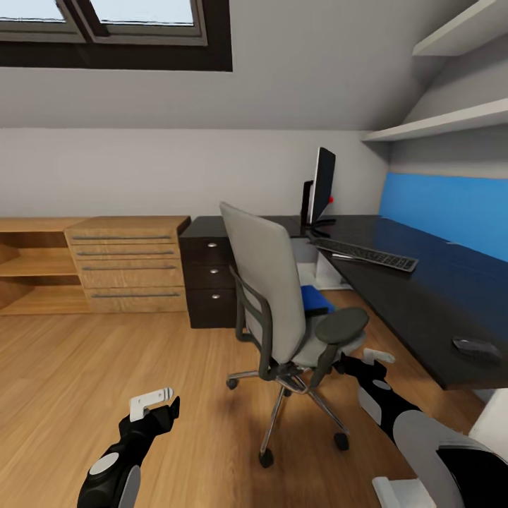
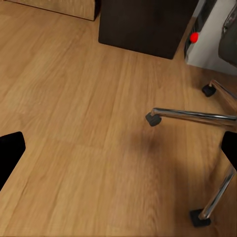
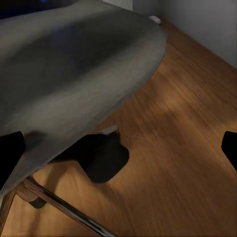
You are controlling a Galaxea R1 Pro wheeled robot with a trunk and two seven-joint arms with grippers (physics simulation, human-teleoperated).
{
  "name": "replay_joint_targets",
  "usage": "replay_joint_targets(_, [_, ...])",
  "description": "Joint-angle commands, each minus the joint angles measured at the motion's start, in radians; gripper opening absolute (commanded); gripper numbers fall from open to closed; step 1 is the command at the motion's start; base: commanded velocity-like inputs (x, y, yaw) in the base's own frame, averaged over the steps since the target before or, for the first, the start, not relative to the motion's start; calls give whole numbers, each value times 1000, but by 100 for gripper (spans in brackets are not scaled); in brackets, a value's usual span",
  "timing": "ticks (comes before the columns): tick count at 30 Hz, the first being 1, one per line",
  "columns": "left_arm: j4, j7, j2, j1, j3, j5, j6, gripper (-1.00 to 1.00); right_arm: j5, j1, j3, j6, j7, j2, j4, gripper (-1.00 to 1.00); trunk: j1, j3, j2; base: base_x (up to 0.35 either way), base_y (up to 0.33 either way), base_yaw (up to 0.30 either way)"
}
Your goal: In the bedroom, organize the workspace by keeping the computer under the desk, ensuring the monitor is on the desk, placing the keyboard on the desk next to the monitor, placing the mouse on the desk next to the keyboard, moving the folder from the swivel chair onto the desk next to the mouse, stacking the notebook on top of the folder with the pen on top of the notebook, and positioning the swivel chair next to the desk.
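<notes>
The grey swivel chair stands on the wood floor a little left of the black desk, its back turned toward me. A blue folder lies on its seat. On the desk stand the monitor, the keyboard in front of it, and the mouse near the front edge. A white computer case sits under the desk. My right gripper is open, low beside the chair seat, under the armrest. My left gripper hangs open over the floor, left of the chair base.
A dark drawer unit sits at the desk's left end, with a wooden dresser and low shelves further left along the wall. Wall shelves hang above the desk. The chair's chrome legs and casters spread over the floor.
</notes>
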Motion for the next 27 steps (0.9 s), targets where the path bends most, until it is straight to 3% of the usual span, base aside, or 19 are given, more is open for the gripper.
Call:
replay_joint_targets(1, [-1,5,-1,-1,0,7,5,100,-6,-1,2,-4,-1,0,0,100,0,-1,0,143,-1,0])
replay_joint_targets(12, [0,5,0,-1,0,7,6,100,-6,0,7,-6,5,6,-1,100,0,-1,0,16,0,0])
replay_joint_targets(17, [1,5,0,-1,0,7,7,100,-5,1,10,-8,13,23,-1,100,0,-1,0,0,0,1])
replay_joint_targets(20, [1,5,1,-1,1,8,8,100,-3,1,9,-9,13,41,-2,100,0,0,0,0,0,139])
replay_joint_targets(27, [29,5,0,-1,2,8,6,100,-3,1,9,-10,15,47,-2,100,0,3,0,0,0,241])
